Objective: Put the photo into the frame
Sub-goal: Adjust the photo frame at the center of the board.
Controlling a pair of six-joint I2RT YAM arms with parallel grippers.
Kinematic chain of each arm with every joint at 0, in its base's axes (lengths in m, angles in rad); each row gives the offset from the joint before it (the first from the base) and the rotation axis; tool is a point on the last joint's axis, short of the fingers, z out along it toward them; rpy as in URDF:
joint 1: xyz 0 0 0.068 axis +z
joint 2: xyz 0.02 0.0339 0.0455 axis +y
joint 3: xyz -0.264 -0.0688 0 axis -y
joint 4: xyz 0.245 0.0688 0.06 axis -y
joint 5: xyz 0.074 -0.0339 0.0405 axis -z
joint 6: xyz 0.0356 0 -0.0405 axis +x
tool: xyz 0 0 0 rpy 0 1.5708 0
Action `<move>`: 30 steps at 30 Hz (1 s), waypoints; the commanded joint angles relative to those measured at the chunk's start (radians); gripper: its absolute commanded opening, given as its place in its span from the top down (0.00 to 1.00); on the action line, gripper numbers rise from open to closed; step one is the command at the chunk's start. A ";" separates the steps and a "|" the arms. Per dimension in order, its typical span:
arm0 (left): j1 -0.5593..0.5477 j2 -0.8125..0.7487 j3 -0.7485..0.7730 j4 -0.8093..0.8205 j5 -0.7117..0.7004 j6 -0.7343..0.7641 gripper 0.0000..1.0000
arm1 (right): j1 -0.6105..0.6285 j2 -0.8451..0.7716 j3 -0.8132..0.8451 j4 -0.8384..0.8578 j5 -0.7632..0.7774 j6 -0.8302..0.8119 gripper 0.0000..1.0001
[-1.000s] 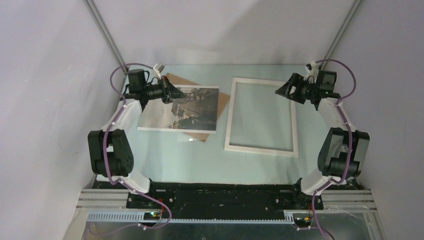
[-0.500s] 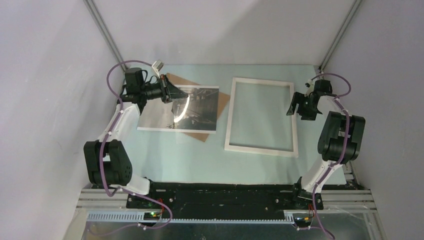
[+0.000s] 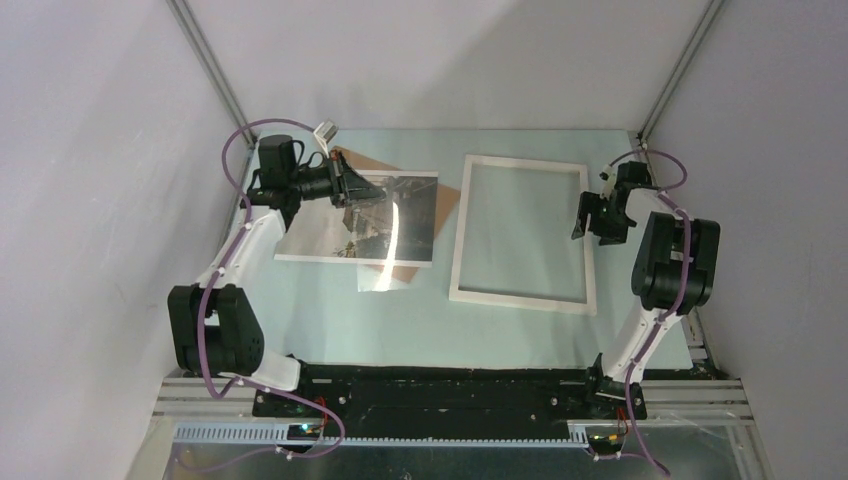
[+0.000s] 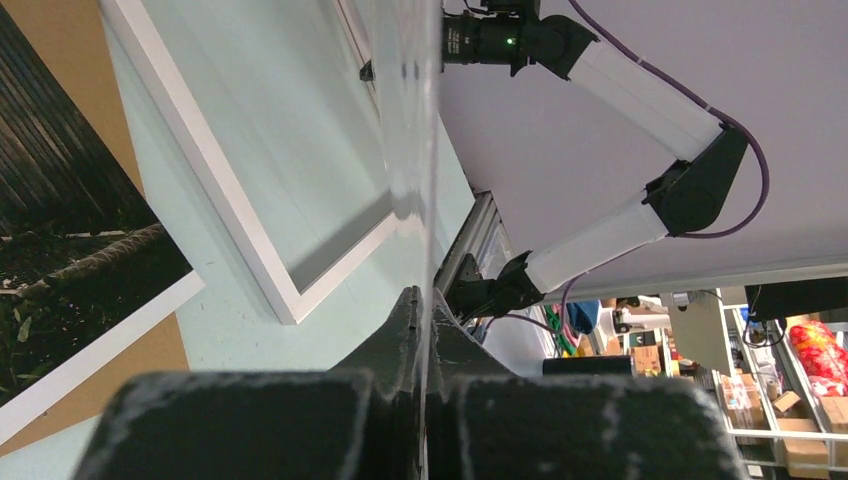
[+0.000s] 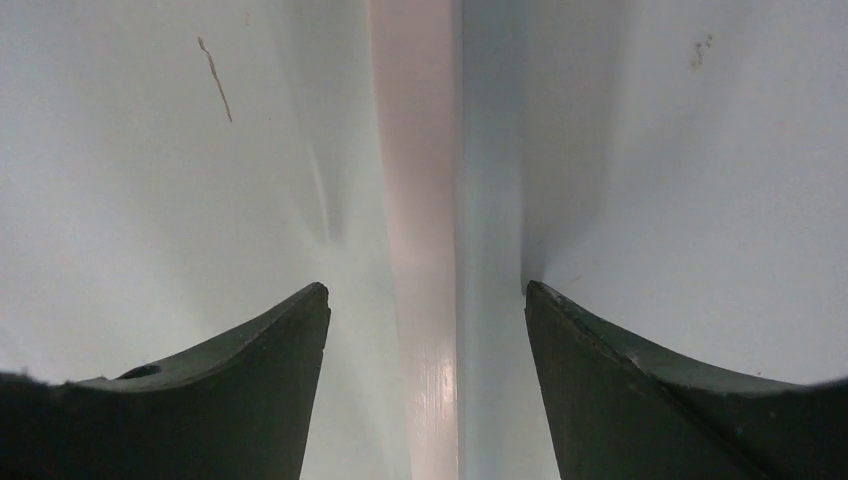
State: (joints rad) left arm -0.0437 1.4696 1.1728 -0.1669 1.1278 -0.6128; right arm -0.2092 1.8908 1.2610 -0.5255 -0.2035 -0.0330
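Note:
The photo (image 3: 325, 235) lies flat at the left on a brown backing board (image 3: 443, 203). In the left wrist view the photo (image 4: 60, 250) shows dark with a white border. My left gripper (image 3: 352, 188) is shut on the edge of a thin clear sheet (image 3: 385, 250), which stands tilted above the photo and catches glare. That sheet (image 4: 410, 100) runs edge-on from between the shut jaws (image 4: 425, 295). The white frame (image 3: 520, 232) lies flat at the right. My right gripper (image 3: 586, 222) is open, its fingers either side of the frame's right rail (image 5: 420, 200) without touching it.
Grey walls close in the pale table (image 3: 330, 320) on three sides. The arm bases stand on a black rail (image 3: 440, 395) at the near edge. In the left wrist view, the right arm (image 4: 620, 80) reaches over the frame (image 4: 220, 190).
The right arm has swung from the back corner down to the frame's right rail, with its jaws a little narrower. The left gripper has tipped the clear sheet up, and its glare moved right.

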 commanded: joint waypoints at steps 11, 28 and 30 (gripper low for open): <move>-0.004 -0.059 -0.021 0.035 0.020 0.026 1.00 | 0.097 0.092 0.138 -0.032 0.190 -0.041 0.64; 0.041 -0.075 -0.047 0.032 0.008 0.080 1.00 | 0.068 -0.041 0.393 -0.172 0.296 -0.166 1.00; 0.041 -0.073 -0.046 0.030 0.004 0.082 1.00 | 0.070 -0.059 0.433 -0.196 0.320 -0.194 1.00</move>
State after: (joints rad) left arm -0.0067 1.4452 1.1221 -0.1680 1.1240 -0.5644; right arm -0.1394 1.9545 1.5738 -0.6933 0.0696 -0.1642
